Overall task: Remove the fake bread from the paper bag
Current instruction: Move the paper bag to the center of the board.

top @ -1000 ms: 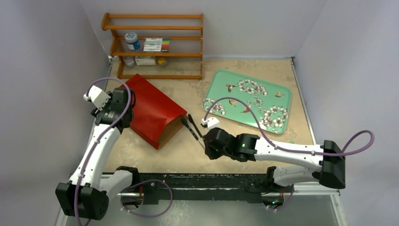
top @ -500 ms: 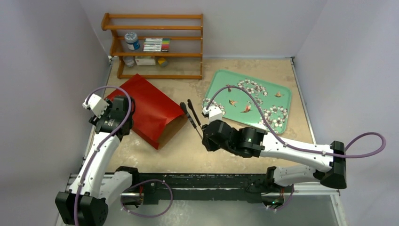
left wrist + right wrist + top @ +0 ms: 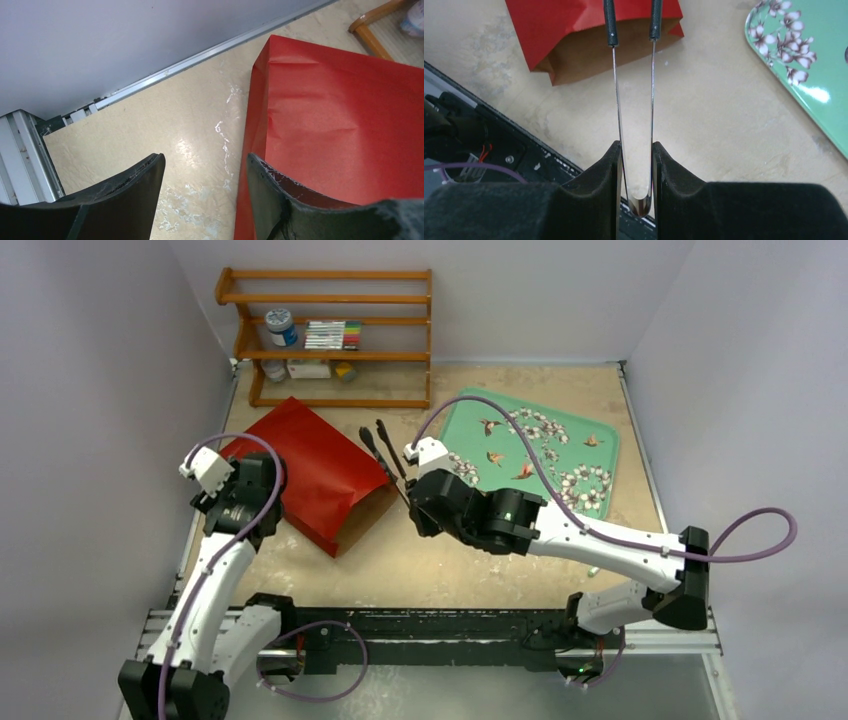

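Observation:
The red paper bag [image 3: 310,475] lies on its side at the left of the table, its brown mouth [image 3: 365,515] turned towards the right arm. The fake bread is hidden. My right gripper [image 3: 635,146] is shut on the bend of metal tongs [image 3: 610,22]. Their black tips [image 3: 385,450] hover over the bag's mouth end, a little apart, with nothing between them. My left gripper [image 3: 205,160] is open at the bag's closed back end. One finger hangs over the red edge [image 3: 345,130], the other over bare table.
A green flower-patterned tray [image 3: 590,455] lies at the back right and shows at the right edge of the right wrist view [image 3: 819,60]. A wooden shelf [image 3: 330,340] with jars and small items stands against the back wall. The side wall runs close by the left gripper.
The right arm has swung the tongs from in front of the bag's mouth up and away, over its upper edge. The left wrist has drawn back slightly towards the near edge.

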Motion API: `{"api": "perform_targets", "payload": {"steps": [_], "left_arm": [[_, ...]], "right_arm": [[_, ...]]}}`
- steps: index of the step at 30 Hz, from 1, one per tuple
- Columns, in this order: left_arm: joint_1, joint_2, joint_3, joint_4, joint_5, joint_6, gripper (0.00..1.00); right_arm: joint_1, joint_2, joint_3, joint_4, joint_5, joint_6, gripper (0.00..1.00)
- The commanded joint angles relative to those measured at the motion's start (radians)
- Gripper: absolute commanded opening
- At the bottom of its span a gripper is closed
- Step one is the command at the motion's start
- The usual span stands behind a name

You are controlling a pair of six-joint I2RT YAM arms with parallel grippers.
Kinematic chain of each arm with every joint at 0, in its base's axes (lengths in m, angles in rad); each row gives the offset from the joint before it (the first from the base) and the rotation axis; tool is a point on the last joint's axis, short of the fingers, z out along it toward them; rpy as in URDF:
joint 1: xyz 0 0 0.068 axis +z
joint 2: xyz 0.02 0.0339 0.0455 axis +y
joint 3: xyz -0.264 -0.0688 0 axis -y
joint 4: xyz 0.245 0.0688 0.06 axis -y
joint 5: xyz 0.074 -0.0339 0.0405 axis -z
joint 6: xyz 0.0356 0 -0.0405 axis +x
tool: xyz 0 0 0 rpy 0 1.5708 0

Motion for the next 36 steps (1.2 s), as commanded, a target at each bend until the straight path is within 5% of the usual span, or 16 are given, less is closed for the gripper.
{"api": "perform_targets", "payload": {"steps": [1,11,19,29,36], "left_arm": [[-0.006,-0.114,-0.052,0.098,-0.040,0.087,0.60],[-0.006,-0.246,-0.277,0.488,-0.086,0.353,0.60],[-0.005,-0.291,-0.523,0.901,0.066,0.607,0.62],[0.065,0.239,-0.600,1.556,0.300,0.659,0.61],[0.122,0.557,-0.526,1.833,0.448,0.693,0.57]], "right_arm": [[-0.059,0.026,0.079,0.079,-0.009,-0.086,0.26],[-0.196,-0.015,0.055,0.116,-0.068,-0.128,0.27],[-0.241,-0.068,-0.009,0.132,-0.084,-0.087,0.28],[-0.339,-0.098,-0.003,0.096,-0.101,-0.113,0.28],[-0.344,-0.099,0.020,0.063,-0.085,-0.120,0.29]]}}
